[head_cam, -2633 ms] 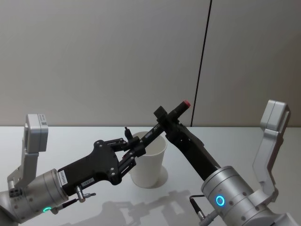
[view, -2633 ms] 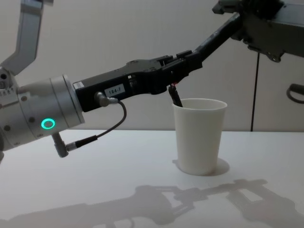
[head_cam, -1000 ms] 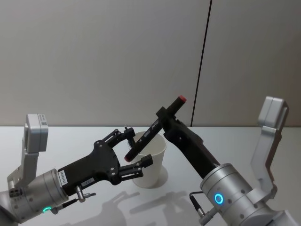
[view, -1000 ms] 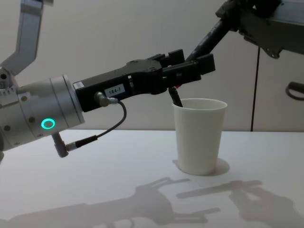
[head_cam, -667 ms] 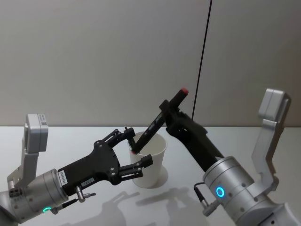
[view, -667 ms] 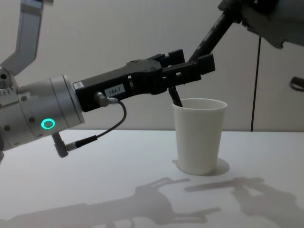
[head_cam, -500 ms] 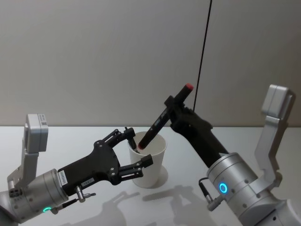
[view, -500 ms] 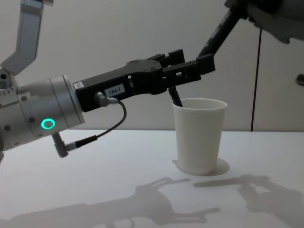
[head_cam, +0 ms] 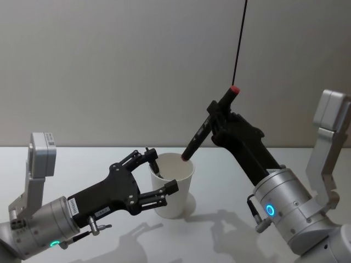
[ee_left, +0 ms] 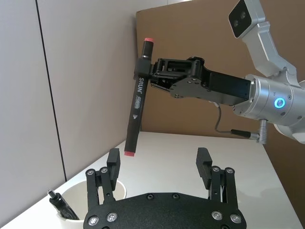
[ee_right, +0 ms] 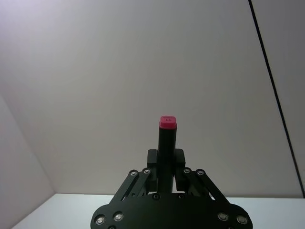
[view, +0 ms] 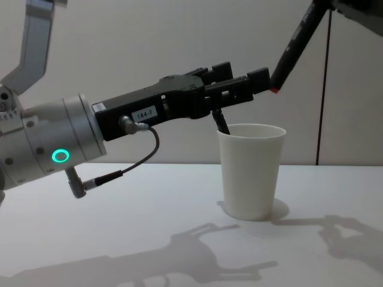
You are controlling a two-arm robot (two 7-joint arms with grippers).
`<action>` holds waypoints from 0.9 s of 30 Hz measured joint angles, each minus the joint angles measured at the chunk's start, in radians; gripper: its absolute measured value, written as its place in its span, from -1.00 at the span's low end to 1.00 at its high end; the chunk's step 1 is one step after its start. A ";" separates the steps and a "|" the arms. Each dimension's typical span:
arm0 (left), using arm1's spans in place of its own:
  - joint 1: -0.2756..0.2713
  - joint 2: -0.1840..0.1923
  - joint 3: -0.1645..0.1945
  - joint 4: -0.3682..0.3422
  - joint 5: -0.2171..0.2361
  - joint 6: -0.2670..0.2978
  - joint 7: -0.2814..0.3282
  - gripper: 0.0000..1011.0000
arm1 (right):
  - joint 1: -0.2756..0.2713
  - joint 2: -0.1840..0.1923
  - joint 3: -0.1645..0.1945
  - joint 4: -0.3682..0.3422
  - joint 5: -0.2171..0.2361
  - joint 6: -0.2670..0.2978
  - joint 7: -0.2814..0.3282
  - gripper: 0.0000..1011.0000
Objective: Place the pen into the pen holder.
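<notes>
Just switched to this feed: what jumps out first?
The right gripper holds a black marker pen with red ends tilted in the air, its lower tip just above the rim of the plain white paper cup. The left gripper hangs open over the cup, where another black pen already leans inside.

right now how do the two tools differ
The left tool is open, fingers spread beside the pen holder, holding nothing. The right tool is shut on the pen, raised above the cup. Both are black and point toward the pen holder.
</notes>
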 joint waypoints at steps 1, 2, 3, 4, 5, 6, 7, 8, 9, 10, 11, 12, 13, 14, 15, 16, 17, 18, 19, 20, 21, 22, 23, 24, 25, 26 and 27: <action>0.000 0.000 0.000 0.000 0.000 0.000 0.000 0.98 | 0.003 0.004 0.000 0.004 -0.012 -0.005 0.002 -0.61; 0.000 0.000 0.000 0.000 0.000 0.000 0.000 0.98 | 0.007 0.008 0.000 0.008 -0.021 -0.008 0.003 -0.61; 0.000 0.000 0.000 0.000 0.000 0.000 0.000 0.98 | 0.008 0.008 0.000 0.009 -0.026 -0.011 0.005 -0.61; 0.000 0.000 0.000 0.000 0.000 0.000 0.000 0.98 | 0.010 0.010 0.000 0.012 -0.031 -0.012 0.006 -0.61; 0.000 0.000 0.000 0.000 0.000 0.000 0.000 0.98 | 0.012 0.012 0.000 0.014 -0.037 -0.014 0.007 -0.61; 0.000 0.000 0.000 0.000 0.000 0.000 0.000 0.98 | 0.015 0.014 0.000 0.018 -0.045 -0.016 0.010 -0.61; 0.000 0.000 0.000 0.000 0.000 0.000 0.000 0.98 | 0.016 0.015 -0.001 0.020 -0.049 -0.017 0.011 -0.61; 0.000 0.000 0.000 0.000 0.000 0.000 0.000 0.98 | 0.018 0.017 -0.001 0.023 -0.054 -0.019 0.012 -0.61; 0.000 0.000 0.000 0.000 0.000 0.000 0.000 0.98 | 0.022 0.020 -0.003 0.027 -0.063 -0.021 0.016 -0.61; 0.000 0.000 0.000 0.000 0.000 0.000 0.000 0.98 | 0.023 0.021 -0.004 0.030 -0.067 -0.022 0.017 -0.61; 0.000 0.000 0.000 0.000 0.000 0.000 0.000 0.98 | 0.025 0.022 -0.005 0.033 -0.071 -0.023 0.019 -0.61; 0.000 0.000 0.000 0.000 0.000 0.000 0.000 0.98 | 0.029 0.025 -0.008 0.039 -0.081 -0.027 0.023 -0.61; 0.000 0.000 0.000 0.000 0.000 0.000 0.000 0.98 | 0.031 0.026 -0.010 0.042 -0.085 -0.028 0.025 -0.61; 0.000 0.000 0.000 0.000 0.000 0.000 0.000 0.98 | 0.033 0.026 -0.012 0.045 -0.091 -0.030 0.028 -0.61; 0.000 0.000 0.000 0.000 0.000 0.000 0.000 0.98 | 0.038 0.028 -0.016 0.052 -0.100 -0.034 0.033 -0.61; 0.000 0.000 0.000 0.000 0.000 0.000 0.000 0.98 | 0.041 0.029 -0.018 0.055 -0.103 -0.035 0.035 -0.61; 0.000 0.000 0.000 0.000 0.000 0.000 0.000 0.98 | 0.044 0.030 -0.021 0.059 -0.110 -0.038 0.039 -0.61; 0.000 0.000 0.000 0.000 0.000 0.000 0.000 0.98 | 0.050 0.031 -0.028 0.069 -0.121 -0.044 0.045 -0.61; 0.000 0.000 0.000 0.000 0.000 0.000 0.000 0.98 | 0.052 0.031 -0.030 0.072 -0.124 -0.045 0.047 -0.61; 0.000 0.000 0.000 0.000 0.000 0.000 0.000 0.98 | 0.056 0.031 -0.034 0.077 -0.130 -0.048 0.051 -0.61; 0.000 0.000 0.000 0.000 0.000 0.000 0.000 0.98 | 0.061 0.032 -0.039 0.086 -0.141 -0.053 0.058 -0.61; 0.000 0.000 0.000 0.000 0.000 0.000 0.000 0.98 | 0.063 0.032 -0.041 0.089 -0.145 -0.054 0.060 -0.61; 0.000 0.000 0.000 0.000 0.000 0.000 0.000 0.98 | 0.066 0.032 -0.045 0.094 -0.150 -0.057 0.063 -0.61; 0.000 0.000 0.000 0.000 0.000 0.000 0.000 0.98 | 0.068 0.032 -0.046 0.096 -0.155 -0.059 0.065 -0.61; 0.000 0.000 0.000 0.000 0.000 0.000 0.000 0.98 | 0.071 0.032 -0.051 0.102 -0.160 -0.061 0.068 -0.61; 0.000 0.000 0.000 0.000 0.000 0.000 0.000 0.98 | 0.076 0.032 -0.056 0.109 -0.171 -0.066 0.072 -0.61; 0.000 0.000 0.000 0.000 0.000 0.000 0.000 0.98 | 0.079 0.032 -0.060 0.115 -0.177 -0.068 0.074 -0.61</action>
